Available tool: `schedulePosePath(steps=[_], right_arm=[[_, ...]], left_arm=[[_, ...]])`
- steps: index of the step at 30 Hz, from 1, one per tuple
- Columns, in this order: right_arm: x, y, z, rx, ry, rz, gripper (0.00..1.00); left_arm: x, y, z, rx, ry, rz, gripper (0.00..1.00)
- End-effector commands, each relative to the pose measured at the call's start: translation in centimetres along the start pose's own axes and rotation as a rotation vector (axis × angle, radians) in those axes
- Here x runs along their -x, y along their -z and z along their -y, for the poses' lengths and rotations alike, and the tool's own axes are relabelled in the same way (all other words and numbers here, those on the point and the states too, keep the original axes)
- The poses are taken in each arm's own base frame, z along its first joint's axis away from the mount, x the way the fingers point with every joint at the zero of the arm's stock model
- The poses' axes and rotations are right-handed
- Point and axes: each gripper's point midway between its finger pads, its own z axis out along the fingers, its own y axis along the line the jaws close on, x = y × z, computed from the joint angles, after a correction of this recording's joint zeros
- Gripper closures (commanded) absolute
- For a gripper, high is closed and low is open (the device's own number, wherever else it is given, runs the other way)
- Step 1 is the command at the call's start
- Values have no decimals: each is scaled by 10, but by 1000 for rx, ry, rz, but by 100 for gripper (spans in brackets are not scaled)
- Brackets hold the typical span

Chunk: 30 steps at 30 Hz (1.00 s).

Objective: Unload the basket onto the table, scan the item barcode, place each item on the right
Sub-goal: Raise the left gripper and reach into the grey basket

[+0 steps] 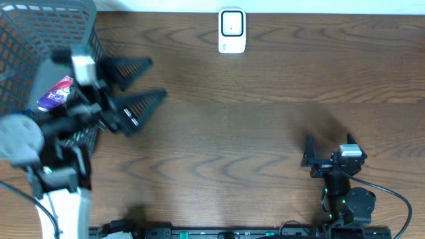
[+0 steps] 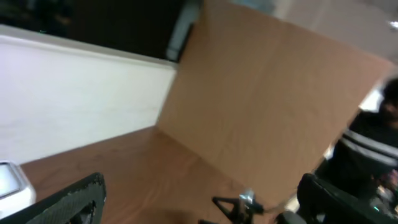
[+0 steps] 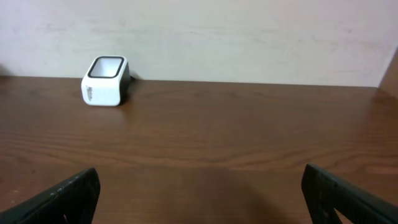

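Observation:
A purple and pink packet, the item (image 1: 56, 93), lies in the grey mesh basket (image 1: 26, 40) at the far left, partly covered by my left arm. The white barcode scanner (image 1: 232, 30) stands at the table's far edge; it also shows as the scanner (image 3: 104, 81) in the right wrist view and as the scanner (image 2: 9, 183) at the left wrist view's left edge. My left gripper (image 1: 158, 78) hangs just right of the basket, open and empty, its fingers pointing right. My right gripper (image 1: 329, 141) sits near the front right, open and empty, facing the scanner.
The brown wooden table (image 1: 252, 133) spans the view. A pale wall (image 3: 249, 31) rises behind the scanner. In the left wrist view a brown board (image 2: 267, 93) stands beyond the table, and my right arm (image 2: 242, 204) shows low down.

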Motion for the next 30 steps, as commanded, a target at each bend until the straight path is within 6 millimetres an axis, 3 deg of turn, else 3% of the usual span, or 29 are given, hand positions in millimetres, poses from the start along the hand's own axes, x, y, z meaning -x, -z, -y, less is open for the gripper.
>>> schedulePosePath(steps=[1,6,10,13,16,22,24,26,28,30], right_arm=[[-1,0,1,-3,-14,0,1],[-1,0,1,-3,-15,0,1],[-1,0,1,-3,-15,0,1],[-1,0,1,-3,-15,0,1],[-1,0,1,-3,-15,0,1],[-1,0,1,-3,-15,0,1],[-1,0,1,-3,-15,0,1],[-1,0,1,-3,-15,0,1],[-1,0,1,-3,-15,0,1],[-1,0,1,-3,-14,0,1]], left_arm=[[10,11,-12,2,44,-65,2],[20,18,-35,69,62,-9,2],[52,22,-37,140,-76,142,2],[92,42,-48,279,-133,358,2],[118,66,-57,407,-232,483,2],[124,98,-103,770,-387,388,2],[126,122,-124,991,-446,332,2],[132,162,-141,1266,-467,318,2],[139,204,-150,1523,-465,334,2],[143,226,-157,1669,-485,309,2]])
